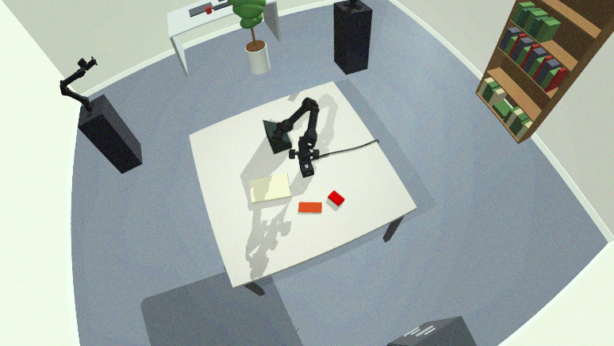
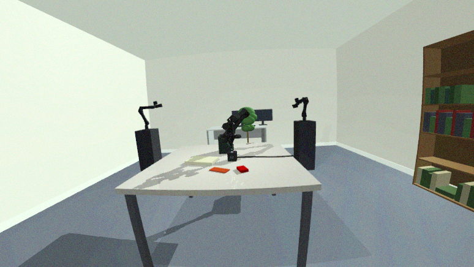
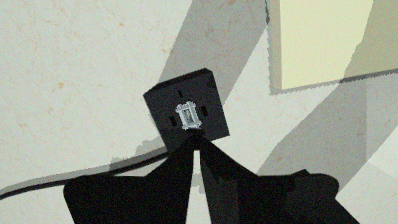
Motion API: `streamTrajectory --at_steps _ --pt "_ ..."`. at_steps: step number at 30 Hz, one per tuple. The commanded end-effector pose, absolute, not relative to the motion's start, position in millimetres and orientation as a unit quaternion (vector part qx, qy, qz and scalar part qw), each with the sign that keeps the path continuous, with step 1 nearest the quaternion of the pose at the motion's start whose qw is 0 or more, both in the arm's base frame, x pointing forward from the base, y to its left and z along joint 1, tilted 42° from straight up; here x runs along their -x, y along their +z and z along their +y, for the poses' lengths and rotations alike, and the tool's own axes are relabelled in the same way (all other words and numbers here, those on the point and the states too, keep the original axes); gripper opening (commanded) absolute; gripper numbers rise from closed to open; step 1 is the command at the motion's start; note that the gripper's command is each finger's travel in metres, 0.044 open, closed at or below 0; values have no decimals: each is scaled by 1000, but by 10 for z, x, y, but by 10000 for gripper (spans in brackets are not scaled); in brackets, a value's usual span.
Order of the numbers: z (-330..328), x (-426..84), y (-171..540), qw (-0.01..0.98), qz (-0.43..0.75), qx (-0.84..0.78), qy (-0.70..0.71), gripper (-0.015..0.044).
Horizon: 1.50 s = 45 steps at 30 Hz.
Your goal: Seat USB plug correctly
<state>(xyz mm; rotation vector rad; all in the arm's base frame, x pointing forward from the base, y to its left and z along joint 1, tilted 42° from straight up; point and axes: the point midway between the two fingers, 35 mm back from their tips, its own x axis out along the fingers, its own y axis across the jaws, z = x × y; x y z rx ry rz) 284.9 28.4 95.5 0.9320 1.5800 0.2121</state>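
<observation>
Black two-fingered claw (image 1: 305,160) (image 2: 231,149) (image 3: 196,143), grasping the USB plug, largely hidden; probably light, stiff, slippery-sided; best gripped squarely by its housing.

Power cube (image 1: 307,174) (image 2: 232,156) (image 3: 180,100): matt black, plastic-like, smooth faces; socket (image 3: 188,116) w/ silvery, metallic-looking rim. Tabletop (image 1: 343,232) (image 2: 265,180) (image 3: 90,65): pale, stone-like (faint tan flecks in wrist view). Bookshelf (image 1: 547,96) (image 2: 431,139): brown, wood-like, approx. matt.

On the desk (image 2: 218,185), an orange flat block (image 2: 219,169) lies left of a red block (image 2: 242,169); a pale-yellow slab (image 2: 202,160) sits farther left, beyond the orange one.
</observation>
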Motion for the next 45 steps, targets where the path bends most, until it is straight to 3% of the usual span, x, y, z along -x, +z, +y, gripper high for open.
streamTrajectory --at_steps 1,45 --pt "284 -2846 953 619 678 -377 120 0" --pt "284 -2846 953 725 504 21 470 0"
